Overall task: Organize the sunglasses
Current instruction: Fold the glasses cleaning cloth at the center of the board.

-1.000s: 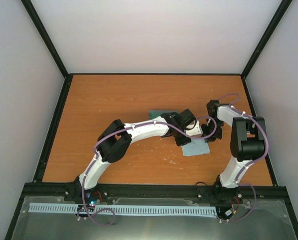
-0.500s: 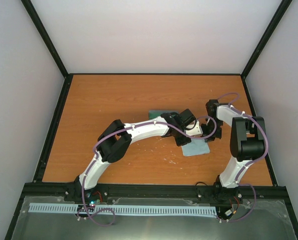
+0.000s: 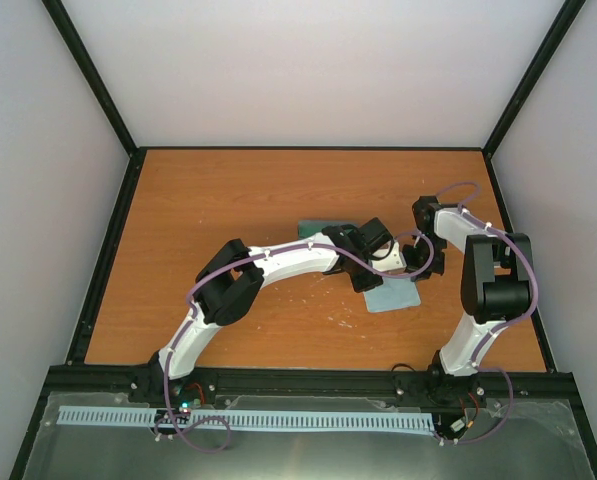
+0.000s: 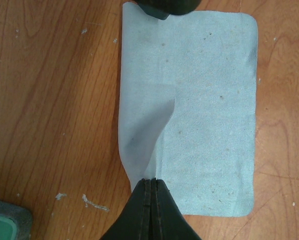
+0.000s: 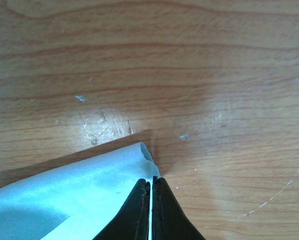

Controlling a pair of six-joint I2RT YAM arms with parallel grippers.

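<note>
The table (image 3: pixel 228 200) is a wood-grain surface with both arms reaching toward its right-centre area, where a pale blue cloth (image 4: pixel 209 110) lies. The left gripper (image 4: pixel 150 181) sits at the far-left corner of the cloth with its jaws pressed together on that corner. A raised crease runs from the pinch point up into the cloth, and a shadow lies beside the crease. The rest of the cloth lies flat on the wood, with rounded corners and a few small dark specks on its surface. The right gripper (image 5: pixel 150 181) is positioned at the opposite side, at one corner of the cloth. Its jaws are slightly apart, with their tips at the corner. There the fabric curls into a small roll just ahead of the fingertips and stands off the table, casting a dark band of shadow along its edge. In the overhead view the two grippers sit close to each other over the cloth, left arm coming in from the left and right arm bending in from the right. A grey-green case (image 3: pixel 311 228) rests on the table on the far-left side of the cloth, partly covered by the left arm. In the left wrist view only its corner shows at lower left, apart from the cloth. The position of the sunglasses cannot be determined: no view shows them.
</note>
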